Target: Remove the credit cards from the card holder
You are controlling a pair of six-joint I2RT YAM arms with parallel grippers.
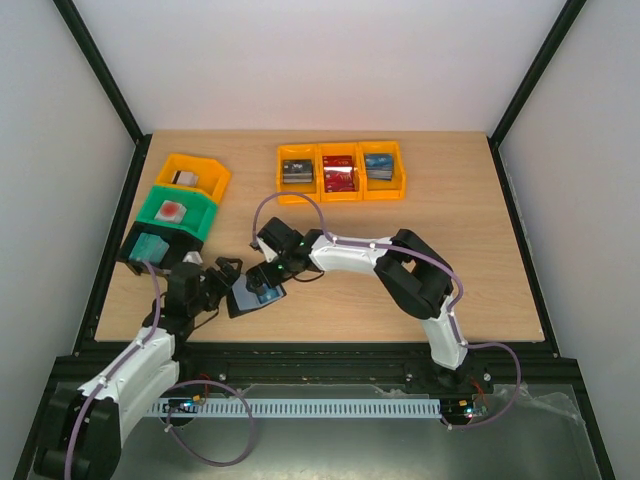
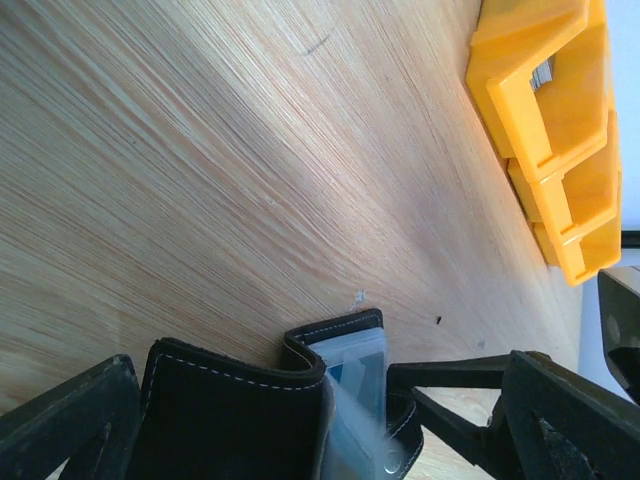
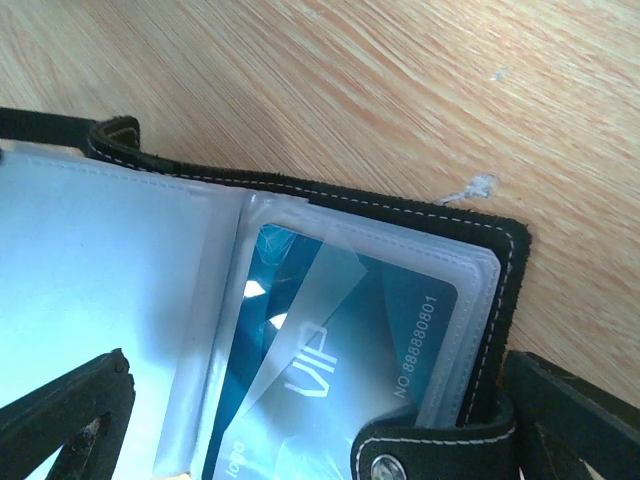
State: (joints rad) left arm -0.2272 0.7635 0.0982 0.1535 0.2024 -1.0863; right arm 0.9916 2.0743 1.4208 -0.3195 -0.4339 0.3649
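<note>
The black card holder (image 1: 258,292) lies open on the table between my two grippers. In the right wrist view its clear sleeves face up, and a teal credit card (image 3: 330,370) marked VIP sits inside one of them. The snap tab (image 3: 430,450) curls over the card's lower corner. My right gripper (image 3: 320,440) hovers open just above the sleeves, one finger on each side of the card. My left gripper (image 2: 300,430) is open too, and the holder's raised black cover (image 2: 230,420) stands between its fingers. More credit cards, grey (image 1: 297,171), red (image 1: 340,178) and blue (image 1: 378,166), lie in bins at the back.
Three joined orange bins (image 1: 340,195) stand at the back centre of the table. At the left stand an orange bin (image 1: 205,185), a green bin (image 1: 190,228) and a black bin (image 1: 135,255), close to my left arm. Black frame posts border the table.
</note>
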